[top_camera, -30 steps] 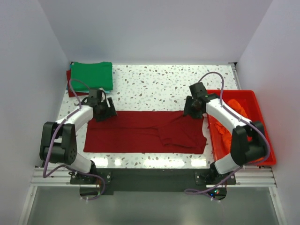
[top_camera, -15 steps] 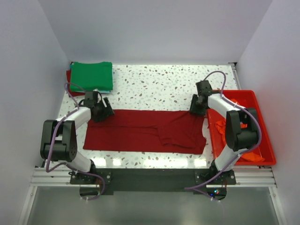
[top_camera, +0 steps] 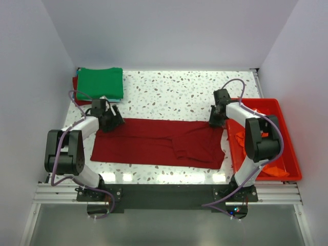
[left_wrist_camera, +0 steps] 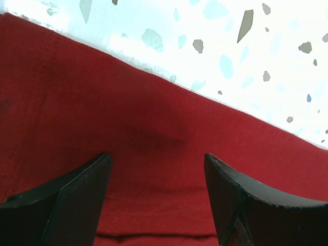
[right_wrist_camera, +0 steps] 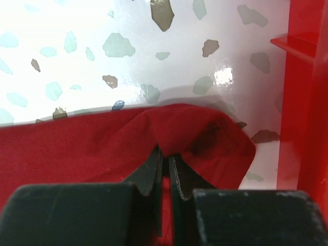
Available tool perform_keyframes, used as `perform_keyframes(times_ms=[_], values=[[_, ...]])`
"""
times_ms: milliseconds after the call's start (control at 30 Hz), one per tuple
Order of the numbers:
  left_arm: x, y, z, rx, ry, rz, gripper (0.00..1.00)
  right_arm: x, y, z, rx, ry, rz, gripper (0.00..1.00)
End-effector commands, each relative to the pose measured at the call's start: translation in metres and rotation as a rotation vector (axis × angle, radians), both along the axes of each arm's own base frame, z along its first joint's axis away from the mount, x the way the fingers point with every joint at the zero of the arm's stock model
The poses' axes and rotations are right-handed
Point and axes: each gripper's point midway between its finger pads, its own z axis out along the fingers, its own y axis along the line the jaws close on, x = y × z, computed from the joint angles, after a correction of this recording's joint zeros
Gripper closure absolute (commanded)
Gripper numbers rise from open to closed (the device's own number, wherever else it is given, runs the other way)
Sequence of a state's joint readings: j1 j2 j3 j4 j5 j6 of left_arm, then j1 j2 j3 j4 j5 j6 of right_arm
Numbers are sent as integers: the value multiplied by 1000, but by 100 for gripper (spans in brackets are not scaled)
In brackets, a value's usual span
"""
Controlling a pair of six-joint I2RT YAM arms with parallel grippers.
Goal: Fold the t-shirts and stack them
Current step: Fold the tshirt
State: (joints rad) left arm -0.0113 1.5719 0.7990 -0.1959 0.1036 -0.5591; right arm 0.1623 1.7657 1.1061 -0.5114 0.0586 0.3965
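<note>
I am finding the left tool [left_wrist_camera: 156, 169] released, poised over the far-left edge of the dark red t-shirt [top_camera: 154, 143], which is lying spread across the tabletop [top_camera: 174, 95]. The right tool [right_wrist_camera: 165, 159], open a moment ago, is now clenching its far-right corner; the left grasp is apparently pending.

**Open far middle, hemmed sides**

The far middle of the speckled white stone tabletop [top_camera: 174, 92] lies bare between the two arms, and a claw could pass there. A folded bright green cloth t-shirt [top_camera: 101, 82] fills the far left corner, just beyond the left claw [top_camera: 114, 120]. The flat dark red cloth t-shirt [top_camera: 154, 146] covers the near band. The rigid bright red plastic tub [top_camera: 269, 100] walls off the right edge, close beside the right claw [top_camera: 216, 119]. Plain white walls [top_camera: 169, 36] close in the left, far and right sides.
</note>
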Motion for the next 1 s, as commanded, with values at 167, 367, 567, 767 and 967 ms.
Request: perform_keyframes(times_ms=[167, 367, 567, 767, 967], values=[[-25, 25, -31, 28, 129, 78, 21, -8, -18, 20, -76, 1, -48, 96], [-26, 28, -31, 29, 129, 88, 20, -21, -26, 21, -107, 34, -89, 92], [-25, 29, -30, 38, 122, 81, 20, -19, -25, 10, -109, 54, -86, 84], [-14, 31, -8, 68, 56, 38, 18, -9, -18, 27, -71, 12, -71, 54], [13, 1, 51, 122, -106, -80, 14, -12, -2, 54, 18, -51, -19, 46]])
